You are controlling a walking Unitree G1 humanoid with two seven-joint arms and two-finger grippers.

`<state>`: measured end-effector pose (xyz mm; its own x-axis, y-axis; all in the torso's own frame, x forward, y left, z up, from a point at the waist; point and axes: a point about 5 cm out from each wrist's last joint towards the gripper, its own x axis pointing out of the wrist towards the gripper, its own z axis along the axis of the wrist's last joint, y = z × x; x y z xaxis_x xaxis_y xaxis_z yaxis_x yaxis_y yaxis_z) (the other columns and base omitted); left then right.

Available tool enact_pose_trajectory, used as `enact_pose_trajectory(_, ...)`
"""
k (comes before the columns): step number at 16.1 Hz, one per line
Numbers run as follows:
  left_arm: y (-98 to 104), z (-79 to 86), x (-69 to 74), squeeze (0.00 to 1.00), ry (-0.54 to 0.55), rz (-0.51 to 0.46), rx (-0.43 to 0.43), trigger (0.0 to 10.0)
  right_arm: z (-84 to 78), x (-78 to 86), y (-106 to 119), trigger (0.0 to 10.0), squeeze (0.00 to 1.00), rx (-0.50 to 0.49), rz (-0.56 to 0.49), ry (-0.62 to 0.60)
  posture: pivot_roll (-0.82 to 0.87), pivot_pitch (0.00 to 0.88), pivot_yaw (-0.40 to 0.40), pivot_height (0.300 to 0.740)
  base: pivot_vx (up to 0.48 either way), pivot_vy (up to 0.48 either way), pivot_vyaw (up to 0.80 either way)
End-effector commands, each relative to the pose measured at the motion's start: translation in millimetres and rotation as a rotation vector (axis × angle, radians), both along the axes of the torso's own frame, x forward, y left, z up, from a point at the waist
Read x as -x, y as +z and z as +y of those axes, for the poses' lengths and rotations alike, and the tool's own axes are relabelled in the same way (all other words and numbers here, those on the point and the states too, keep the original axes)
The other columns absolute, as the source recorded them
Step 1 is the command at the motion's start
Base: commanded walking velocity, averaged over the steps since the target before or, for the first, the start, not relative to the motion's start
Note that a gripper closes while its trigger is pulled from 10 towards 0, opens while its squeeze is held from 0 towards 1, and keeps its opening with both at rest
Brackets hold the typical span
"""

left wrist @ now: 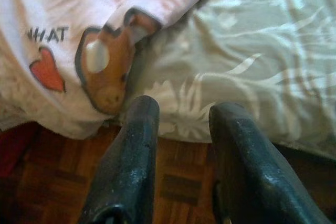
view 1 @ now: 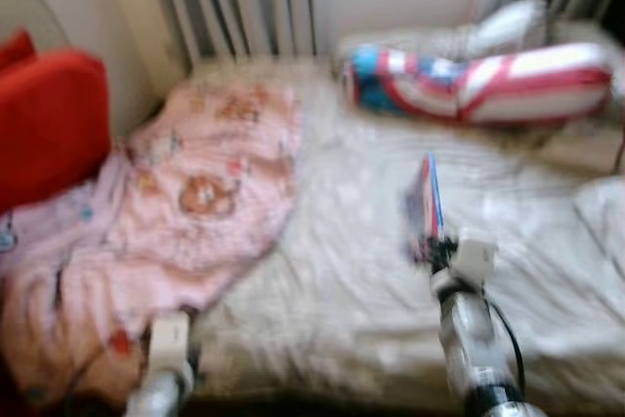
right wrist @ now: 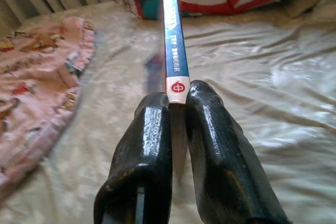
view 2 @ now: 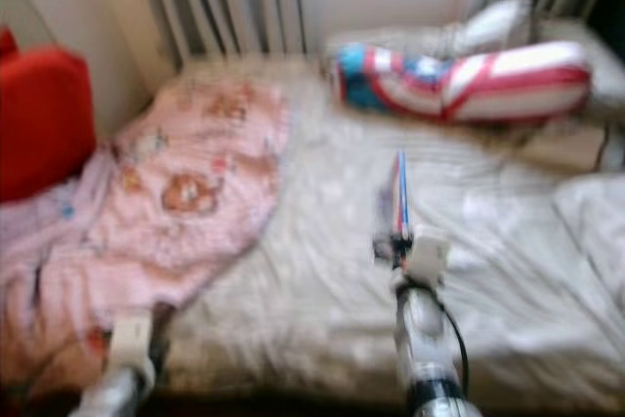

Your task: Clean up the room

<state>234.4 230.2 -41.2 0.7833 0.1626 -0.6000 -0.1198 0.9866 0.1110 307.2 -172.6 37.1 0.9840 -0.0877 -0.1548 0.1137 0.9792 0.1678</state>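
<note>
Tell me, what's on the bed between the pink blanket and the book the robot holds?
Just bare, rumpled white sheet between pink blanket and book, per left eye view.

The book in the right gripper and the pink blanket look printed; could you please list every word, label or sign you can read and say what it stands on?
"WHAT", seen upside down: on the pink blanket, above a red heart.
A red round emblem on a white patch: at the foot of the book spine, clamped in the right gripper.
White lettering on the blue spine: too blurred to read.
</note>
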Motion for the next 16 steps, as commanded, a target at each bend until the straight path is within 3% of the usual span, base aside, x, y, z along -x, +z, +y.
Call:
enact_pose_trajectory(1, -4.4, -8.4, 2.9, 0.0, -0.019, 0.018, 0.016, 10.0, -2.7, -5.2, 10.0, 10.0, 0.0, 0.013, -0.05, -0.003, -0.01, 0.01, 0.035, 0.74, 0.0, -0.304, 0.0)
enact_pose_trajectory(16, -4.1, -11.0, 2.1, 0.0, -0.025, 0.009, 0.022, 10.0, -1.4, -6.1, 9.0, 10.0, 0.0, 0.014, -0.04, -0.004, -0.02, 0.015, 0.036, 0.74, 0.0, -0.302, 0.0)
